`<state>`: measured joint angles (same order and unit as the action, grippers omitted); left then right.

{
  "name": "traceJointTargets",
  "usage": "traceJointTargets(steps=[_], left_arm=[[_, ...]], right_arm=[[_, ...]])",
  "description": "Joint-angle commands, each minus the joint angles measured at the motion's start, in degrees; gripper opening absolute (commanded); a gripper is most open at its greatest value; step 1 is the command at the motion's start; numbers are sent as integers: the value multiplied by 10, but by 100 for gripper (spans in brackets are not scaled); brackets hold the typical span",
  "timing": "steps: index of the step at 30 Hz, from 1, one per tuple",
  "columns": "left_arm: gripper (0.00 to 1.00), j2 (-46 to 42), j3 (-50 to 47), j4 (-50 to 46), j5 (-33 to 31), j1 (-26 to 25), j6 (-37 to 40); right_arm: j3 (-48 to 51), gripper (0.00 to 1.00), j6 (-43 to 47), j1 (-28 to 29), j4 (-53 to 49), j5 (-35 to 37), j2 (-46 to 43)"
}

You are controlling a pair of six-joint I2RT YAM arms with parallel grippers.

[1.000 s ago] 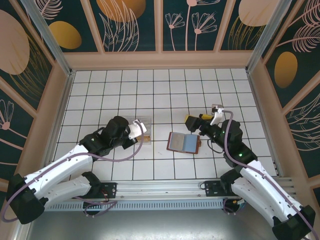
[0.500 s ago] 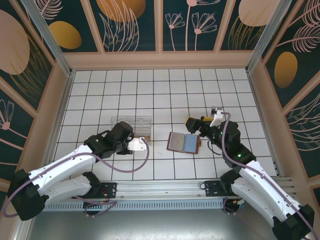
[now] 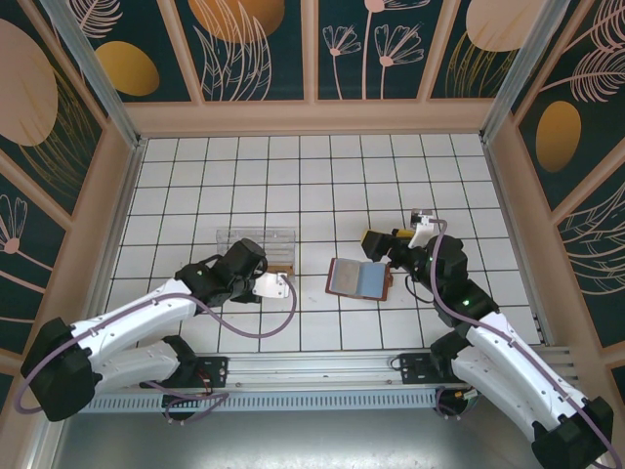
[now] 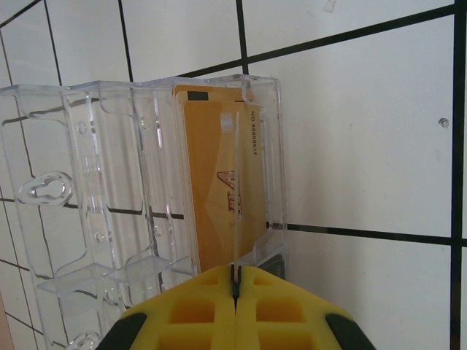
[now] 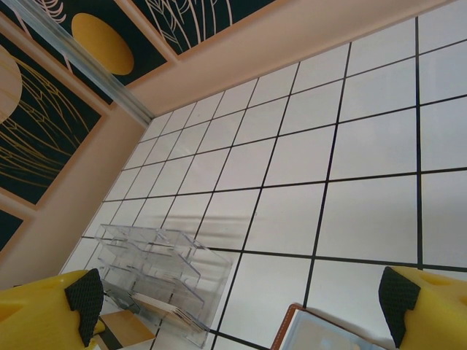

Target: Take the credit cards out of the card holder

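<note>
Right of the table's middle, toward its near edge, the card holder lies opened flat like a book, blue-grey inside up, brown rim showing. Whether cards remain in its pockets I cannot tell. It looks thin, light and limp, so a pull on a card would likely drag the whole wallet across the tile. One flap probably wants pinning while the other arm draws. Cards are stiff, thin and slick, best pinched by whatever edge stands proud of a pocket.

Just beyond its far right corner the right gripper hovers, fingers spread wide with nothing between them. Well left, the clear plastic box lies near the table's middle. An orange card stands in its end compartment, seemingly with another behind it. The left gripper sits at the box's near side, its fingers nearly together and holding something thin and clear.

The table is glossy white tile with dark grout, offering little grip. Dark teal walls with leaf patterns and peach trim close three sides, and a metal rail runs along the near edge.
</note>
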<state>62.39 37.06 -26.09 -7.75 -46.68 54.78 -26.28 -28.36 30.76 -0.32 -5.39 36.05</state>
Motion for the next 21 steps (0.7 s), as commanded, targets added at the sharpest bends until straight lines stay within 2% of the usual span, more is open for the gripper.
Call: traceJointTargets(steps=[1,9,21], left_arm=[[0,19,16,9,15,-6,-9],[0,73,45,21,19,-12,-31],[0,102,47,33,-4,-12,-64]], right_arm=[[9,99,9,3,8,7,-3],[17,99,10,1,11,5,-4],[23,99,5,-5,20,-10,-4]])
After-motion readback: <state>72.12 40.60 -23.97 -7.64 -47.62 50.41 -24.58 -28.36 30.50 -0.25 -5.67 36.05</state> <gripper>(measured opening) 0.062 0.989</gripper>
